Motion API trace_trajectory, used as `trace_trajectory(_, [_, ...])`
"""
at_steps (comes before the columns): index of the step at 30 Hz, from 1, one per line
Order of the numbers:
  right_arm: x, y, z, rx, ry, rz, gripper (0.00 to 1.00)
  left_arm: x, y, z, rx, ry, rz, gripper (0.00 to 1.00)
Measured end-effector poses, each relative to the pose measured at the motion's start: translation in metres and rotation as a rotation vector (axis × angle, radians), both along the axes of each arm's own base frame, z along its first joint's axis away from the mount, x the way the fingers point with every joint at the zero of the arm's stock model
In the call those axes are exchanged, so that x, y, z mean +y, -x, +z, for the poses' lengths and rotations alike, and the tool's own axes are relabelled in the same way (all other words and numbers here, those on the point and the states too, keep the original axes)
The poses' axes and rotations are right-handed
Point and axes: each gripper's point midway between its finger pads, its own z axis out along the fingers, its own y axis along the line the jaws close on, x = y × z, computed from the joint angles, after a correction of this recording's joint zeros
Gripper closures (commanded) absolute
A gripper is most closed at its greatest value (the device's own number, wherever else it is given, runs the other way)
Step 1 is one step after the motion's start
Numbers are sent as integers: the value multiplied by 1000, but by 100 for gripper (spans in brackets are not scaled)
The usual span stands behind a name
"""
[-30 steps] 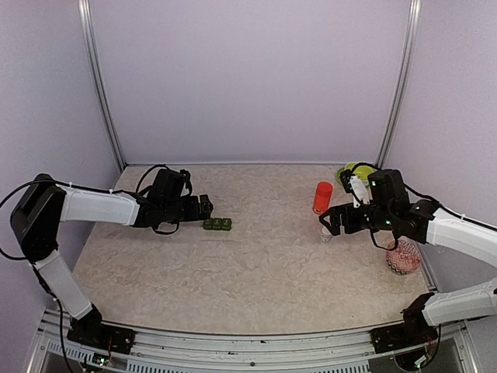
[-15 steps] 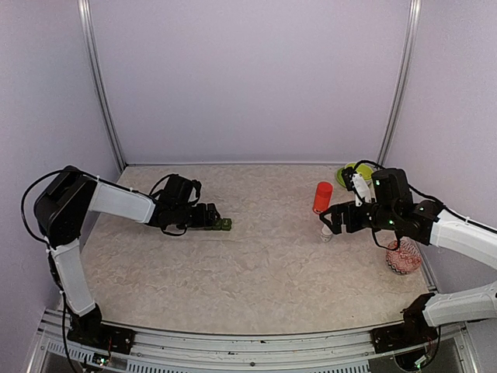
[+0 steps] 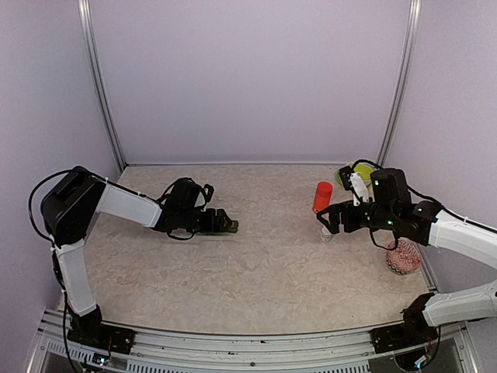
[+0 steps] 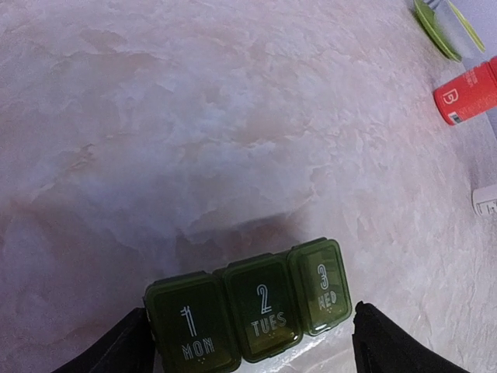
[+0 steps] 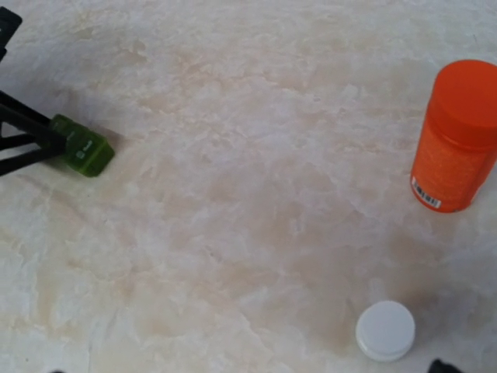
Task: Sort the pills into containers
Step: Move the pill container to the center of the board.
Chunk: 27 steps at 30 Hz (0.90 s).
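- Dark-green and lidded, marked 1 MON, 2 TUES, 3 WED: found the containers (image 4: 248,311) as one joined strip, flat on the marbled table (image 3: 264,272), left of centre, all three lids down.
- Lay crosswise in the left wrist view, long axis running from one of the fingers (image 4: 128,346) to the other, one short end facing each.
- Read the left gripper (image 3: 220,224) as bracketing the strip: jaws apart, tips just beside both ends, perhaps touching on the MON side. Could not make out a firm clamp.
- Showed only the strip's right end past that gripper in the top view, with the rest hidden beneath it.
- Judged the coming move to turn on that fit: needed only a squeeze along the long axis to pin the strip, with little sideways correction.
- Saw the left arm stretched low from the left wall side, forearm running rightward over the table, wrist dipped towards the surface.
- Placed the right gripper (image 3: 328,222) well apart from the strip, on the right of the table, jaws spread wide and empty, so much the farther of the two.
- Hovered there just beside a small white-capped bottle (image 5: 385,331) and near the red-orange bottle (image 3: 322,196), which stood upright, cap on.
- Spotted no loose pills anywhere on the table.
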Motion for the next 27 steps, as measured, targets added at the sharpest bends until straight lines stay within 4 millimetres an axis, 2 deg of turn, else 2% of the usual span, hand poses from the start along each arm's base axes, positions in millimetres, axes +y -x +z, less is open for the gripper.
trace_trajectory(10, [4, -1, -2, -7, -5, 18, 0, -40, 9, -5, -10, 31, -143, 18])
trace_trajectory(16, [11, 4, -5, -10, 8, 59, 0, -71, 28, -4, -11, 55, -256, 20])
trace_trajectory(21, [28, 12, -13, -17, 39, 127, 0, -97, 46, -4, -12, 74, -345, 20])
trace_trajectory(25, [42, 15, -23, -44, 75, 186, 0, -110, 56, -3, -15, 83, -384, 16])
trace_trajectory(27, [44, 13, -33, -51, 107, 201, 0, -111, 56, -3, -20, 81, -383, 10])
